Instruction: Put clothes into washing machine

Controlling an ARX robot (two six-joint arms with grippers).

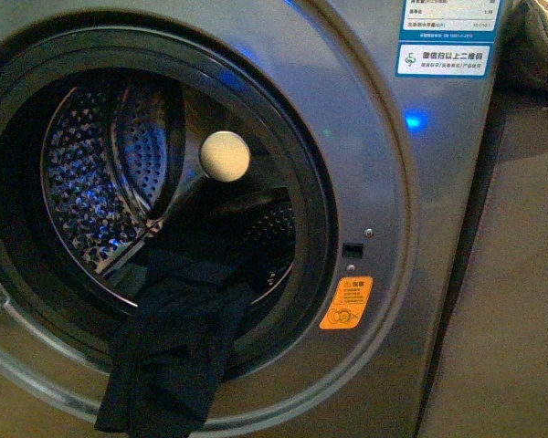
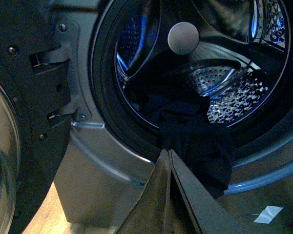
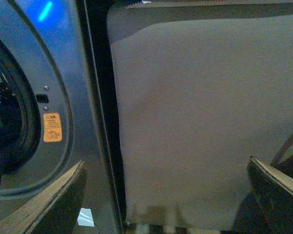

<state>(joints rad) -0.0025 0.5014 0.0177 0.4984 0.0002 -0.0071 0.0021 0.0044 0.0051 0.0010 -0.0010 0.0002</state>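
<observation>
The washing machine (image 1: 384,201) fills the front view, its round black-rimmed porthole open onto the perforated steel drum (image 1: 91,173). The dark clothes (image 1: 178,342) lie half in the drum and spill over the lower rim, hanging down the front. In the left wrist view the same clothes (image 2: 200,146) drape over the rim just beyond my left gripper (image 2: 167,152), which is shut with nothing between its tips. My right gripper (image 3: 168,168) is open and empty, facing a grey panel (image 3: 200,122) beside the machine. Neither arm shows in the front view.
The open door (image 2: 19,122) stands beside the porthole in the left wrist view. An orange warning sticker (image 1: 346,303), a blue light (image 1: 415,119) and a blue-white label (image 1: 447,36) mark the machine's front. Beige-olive cloth (image 1: 541,41) lies at upper right. White tape (image 2: 267,214) sticks to the floor.
</observation>
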